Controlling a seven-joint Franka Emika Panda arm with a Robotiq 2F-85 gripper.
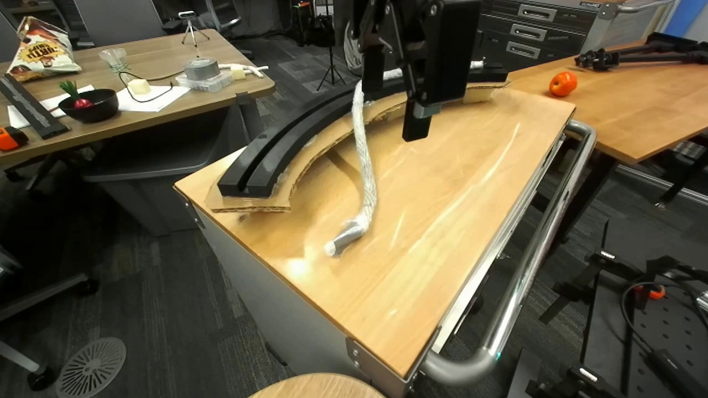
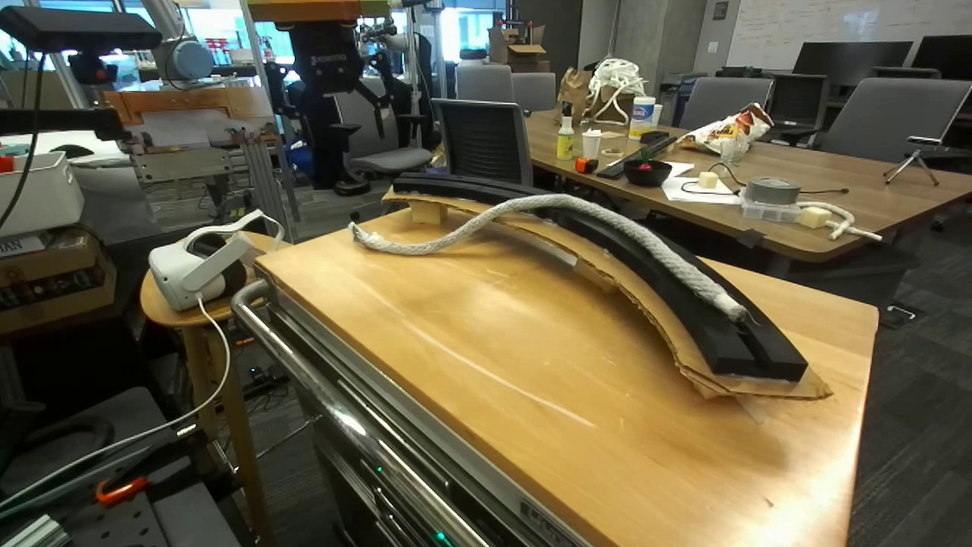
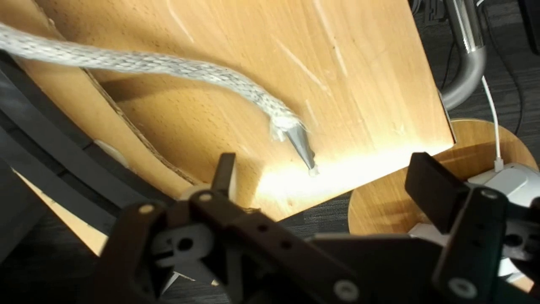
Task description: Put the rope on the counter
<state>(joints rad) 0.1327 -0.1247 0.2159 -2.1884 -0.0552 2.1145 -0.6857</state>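
Observation:
The rope (image 1: 366,166) is a thick light-grey cord in loose curves. In an exterior view, one stretch of the rope (image 2: 562,201) lies along the top of the black curved channel (image 2: 759,363). The other stretch bends off it over the wooden counter (image 2: 486,327), ending in grey tape. That taped end touches the wood. In the wrist view the rope (image 3: 168,65) runs from the left towards the gap between my fingers. My gripper (image 3: 325,174) is open and empty, above the counter (image 3: 358,84). It hangs in front of part of the rope in an exterior view (image 1: 395,102).
The channel sits on a cardboard base (image 1: 250,205) on the counter. A silver rail (image 1: 531,276) runs along one counter edge. A cluttered desk (image 1: 243,61) and a table with a red-orange fruit (image 1: 563,84) stand nearby. A stool holds a white headset (image 2: 186,273).

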